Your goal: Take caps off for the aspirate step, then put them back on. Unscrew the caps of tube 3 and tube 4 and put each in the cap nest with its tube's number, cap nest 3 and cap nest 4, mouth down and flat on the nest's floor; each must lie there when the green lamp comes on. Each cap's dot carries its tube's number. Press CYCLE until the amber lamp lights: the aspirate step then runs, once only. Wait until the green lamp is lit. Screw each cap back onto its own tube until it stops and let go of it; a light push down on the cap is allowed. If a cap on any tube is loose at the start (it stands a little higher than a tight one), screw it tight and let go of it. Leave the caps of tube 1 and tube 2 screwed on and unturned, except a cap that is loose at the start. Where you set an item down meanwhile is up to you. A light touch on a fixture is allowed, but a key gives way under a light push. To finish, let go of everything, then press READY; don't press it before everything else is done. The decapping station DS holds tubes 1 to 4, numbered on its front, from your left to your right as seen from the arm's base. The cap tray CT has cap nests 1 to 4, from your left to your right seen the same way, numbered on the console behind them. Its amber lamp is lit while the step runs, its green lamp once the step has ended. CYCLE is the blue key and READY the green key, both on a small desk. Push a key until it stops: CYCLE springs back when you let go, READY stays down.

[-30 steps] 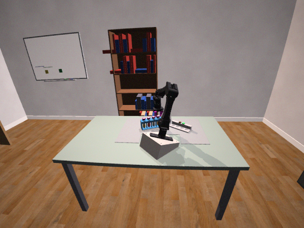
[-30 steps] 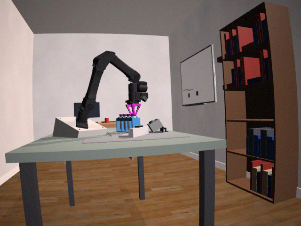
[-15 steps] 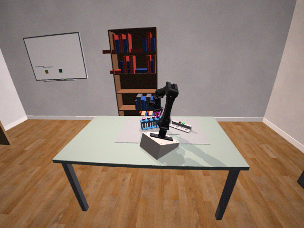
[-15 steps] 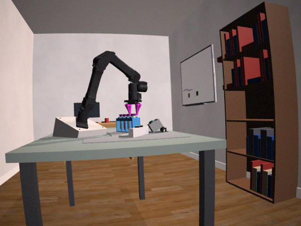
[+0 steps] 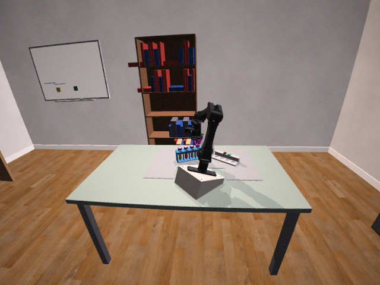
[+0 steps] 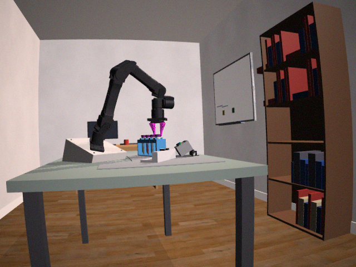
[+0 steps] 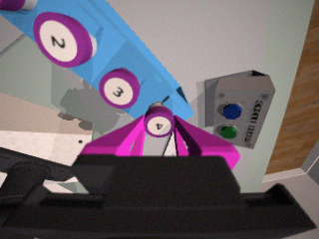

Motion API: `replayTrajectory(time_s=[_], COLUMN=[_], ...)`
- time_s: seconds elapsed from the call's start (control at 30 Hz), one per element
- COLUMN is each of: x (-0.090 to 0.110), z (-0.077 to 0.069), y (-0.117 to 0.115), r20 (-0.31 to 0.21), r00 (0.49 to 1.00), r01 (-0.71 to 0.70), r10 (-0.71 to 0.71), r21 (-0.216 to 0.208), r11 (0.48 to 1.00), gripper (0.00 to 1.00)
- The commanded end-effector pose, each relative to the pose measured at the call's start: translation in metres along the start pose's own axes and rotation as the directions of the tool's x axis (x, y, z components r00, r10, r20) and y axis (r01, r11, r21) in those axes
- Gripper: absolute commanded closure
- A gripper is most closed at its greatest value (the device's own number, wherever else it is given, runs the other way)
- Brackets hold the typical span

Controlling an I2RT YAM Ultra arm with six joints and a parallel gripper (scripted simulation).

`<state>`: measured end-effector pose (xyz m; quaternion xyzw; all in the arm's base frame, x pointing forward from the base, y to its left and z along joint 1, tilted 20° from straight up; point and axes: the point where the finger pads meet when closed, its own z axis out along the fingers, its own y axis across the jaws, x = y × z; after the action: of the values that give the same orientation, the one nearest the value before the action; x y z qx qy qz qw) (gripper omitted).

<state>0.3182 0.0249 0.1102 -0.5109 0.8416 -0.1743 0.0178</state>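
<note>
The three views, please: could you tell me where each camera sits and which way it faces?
Top: high behind the arm, facing the bookshelf wall.
Exterior: low beside the table, side-on to the whole arm.
Wrist: on the end effector, looking down past its fingers closed on cap 4; caps 2 and 3 and both keys show.
All share the blue station.
</note>
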Motion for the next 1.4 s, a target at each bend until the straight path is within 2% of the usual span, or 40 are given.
replayTrajectory(time_s=[0.0,0.23,0.37,0.5,0.57,0.6,0.7,0.83,1.07,1.13,1.37], x=[-0.0012,-0.0013,-0.0012,-0.0012,-0.0012,-0.0012,-0.0012,-0.0012,-0.0012,-0.0012,-0.0012], z=[-0.0039,-0.0039,-0.0037,-0.0036,-0.0036,-0.0035,-0.0035,-0.0034,-0.0033,-0.0033,-0.0029], y=[-0.0016,-0.0016,-0.0016,-0.0016,-0.0016,-0.0016,-0.0016,-0.0016,-0.0016,-0.0016,-0.0016], r20=[0.010,0.010,0.012,0.014,0.014,0.014,0.014,0.015,0.014,0.014,0.011], r00=[1.000,1.000,0.981,0.924,0.924,0.904,0.829,0.702,0.415,0.415,0.078], r01=[0.008,0.007,-0.191,-0.382,-0.382,-0.428,-0.558,-0.712,-0.910,-0.910,-0.997], r10=[-0.008,-0.008,0.191,0.382,0.382,0.428,0.558,0.712,0.910,0.910,0.997], r21=[0.011,0.011,0.008,0.006,0.006,0.005,0.003,0.000,-0.005,-0.005,-0.009], r11=[1.000,1.000,0.981,0.924,0.924,0.904,0.830,0.702,0.415,0.415,0.078], gripper=[1.00,1.00,1.00,1.00,1.00,1.00,1.00,1.00,1.00,1.00,1.00])
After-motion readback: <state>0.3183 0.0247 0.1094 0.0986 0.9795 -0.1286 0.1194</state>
